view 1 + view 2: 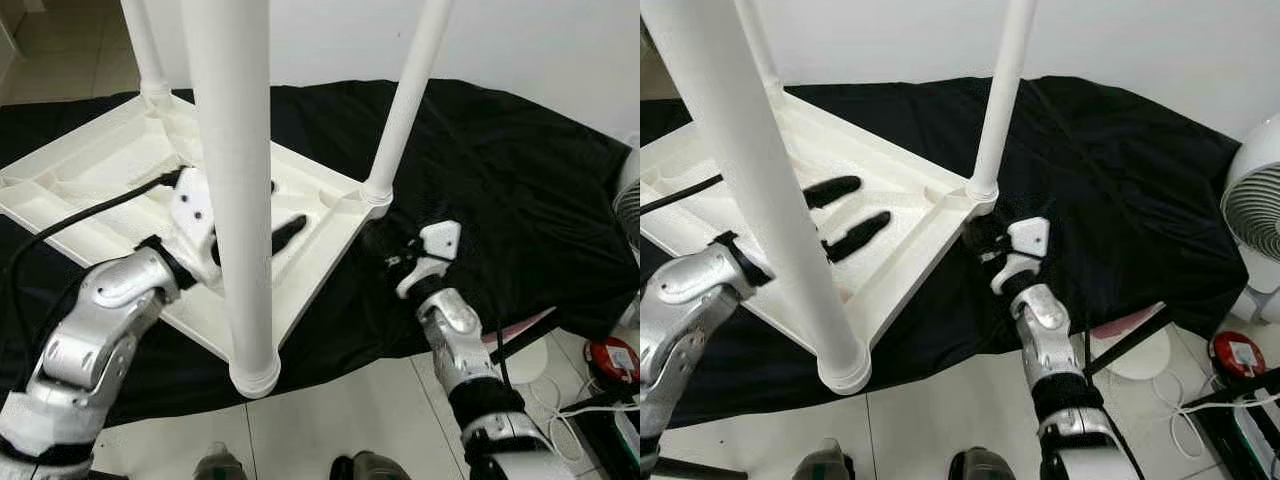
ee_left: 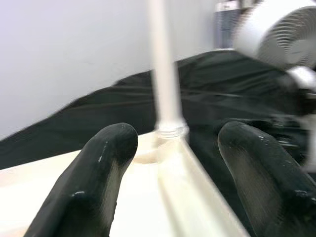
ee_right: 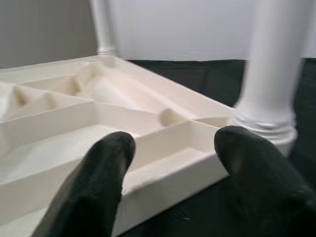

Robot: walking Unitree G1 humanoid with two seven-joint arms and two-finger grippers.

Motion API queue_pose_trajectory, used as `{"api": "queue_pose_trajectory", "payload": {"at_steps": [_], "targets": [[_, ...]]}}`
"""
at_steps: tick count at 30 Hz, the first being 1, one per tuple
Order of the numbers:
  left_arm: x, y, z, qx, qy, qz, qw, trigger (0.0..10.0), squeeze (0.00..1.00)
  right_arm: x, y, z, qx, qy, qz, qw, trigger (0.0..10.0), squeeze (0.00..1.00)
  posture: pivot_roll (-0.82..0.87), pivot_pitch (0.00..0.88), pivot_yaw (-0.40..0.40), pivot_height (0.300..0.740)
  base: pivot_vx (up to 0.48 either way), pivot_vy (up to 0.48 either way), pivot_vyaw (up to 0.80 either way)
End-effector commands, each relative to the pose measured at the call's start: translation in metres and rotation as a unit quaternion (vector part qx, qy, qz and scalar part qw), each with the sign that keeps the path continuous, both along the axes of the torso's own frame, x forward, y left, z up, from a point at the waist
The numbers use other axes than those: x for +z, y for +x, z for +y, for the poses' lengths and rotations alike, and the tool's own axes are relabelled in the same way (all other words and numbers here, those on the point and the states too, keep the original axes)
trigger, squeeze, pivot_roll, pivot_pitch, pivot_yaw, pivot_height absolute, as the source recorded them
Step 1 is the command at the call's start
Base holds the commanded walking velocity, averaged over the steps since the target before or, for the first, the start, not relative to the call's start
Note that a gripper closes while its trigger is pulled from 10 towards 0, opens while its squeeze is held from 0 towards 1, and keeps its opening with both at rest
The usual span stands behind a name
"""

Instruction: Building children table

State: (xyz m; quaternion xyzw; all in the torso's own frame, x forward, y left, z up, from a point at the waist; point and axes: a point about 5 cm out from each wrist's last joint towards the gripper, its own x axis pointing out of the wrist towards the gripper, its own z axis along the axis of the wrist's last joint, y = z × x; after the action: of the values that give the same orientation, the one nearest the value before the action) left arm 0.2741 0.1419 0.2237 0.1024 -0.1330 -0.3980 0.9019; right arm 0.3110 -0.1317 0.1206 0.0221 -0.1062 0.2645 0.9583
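A white children's table [image 1: 90, 170] lies upside down on a black cloth [image 1: 500, 180], its ribbed underside facing up. Three white legs stand in its corners: a near one [image 1: 235, 200], a far right one [image 1: 405, 110] and a far left one [image 1: 145, 50]. My left gripper [image 1: 845, 213] is open and reaches over the underside, both black fingers held above the ribs just behind the near leg. My right gripper [image 1: 980, 235] is open too, low over the cloth at the table's corner beside the far right leg [image 3: 274, 64]. The table's edge [image 3: 163, 173] lies just beyond its fingers.
A white fan [image 1: 1255, 215] stands on the floor at the right, with a round white base [image 1: 530, 360], a red item [image 1: 612, 358] and cables [image 1: 580, 405] near it. Pale tiles [image 1: 330, 420] lie in front of the cloth. A white wall [image 1: 540, 50] is close behind.
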Motion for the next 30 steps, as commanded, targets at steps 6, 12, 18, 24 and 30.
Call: {"api": "queue_pose_trajectory", "payload": {"at_steps": [6, 12, 18, 24, 30], "targets": [[-0.005, 0.025, 0.030, 0.136, 0.026, -0.004, 0.990, 10.0, 0.00, 0.028, -0.019, 0.021, 0.163, -0.020, -0.019, 0.986, 10.0, 1.00, 0.11, 0.022, -0.018, 0.740, 0.000, 0.000, 0.00], [-0.021, 0.040, 0.047, 0.200, 0.065, 0.032, 0.977, 10.0, 0.00, 0.038, -0.035, 0.034, 0.288, -0.053, -0.006, 0.956, 10.0, 1.00, 0.13, 0.007, -0.034, 0.740, 0.000, 0.000, 0.00], [-0.033, 0.042, 0.053, 0.240, 0.059, 0.056, 0.967, 10.0, 0.00, 0.039, -0.054, 0.041, 0.398, -0.100, 0.011, 0.912, 10.0, 0.87, 0.17, 0.000, -0.065, 0.740, 0.000, 0.000, 0.00], [-0.040, 0.040, 0.053, 0.251, 0.074, 0.053, 0.964, 10.0, 0.00, 0.044, -0.070, 0.043, 0.500, -0.141, 0.032, 0.854, 10.0, 0.00, 0.18, 0.000, -0.075, 0.740, 0.000, 0.000, 0.00], [-0.042, 0.040, 0.057, 0.256, 0.086, 0.049, 0.961, 10.0, 0.00, 0.044, -0.073, 0.047, 0.540, -0.171, 0.028, 0.824, 10.0, 0.00, 0.21, 0.000, -0.083, 0.740, 0.000, 0.000, 0.00]]}}
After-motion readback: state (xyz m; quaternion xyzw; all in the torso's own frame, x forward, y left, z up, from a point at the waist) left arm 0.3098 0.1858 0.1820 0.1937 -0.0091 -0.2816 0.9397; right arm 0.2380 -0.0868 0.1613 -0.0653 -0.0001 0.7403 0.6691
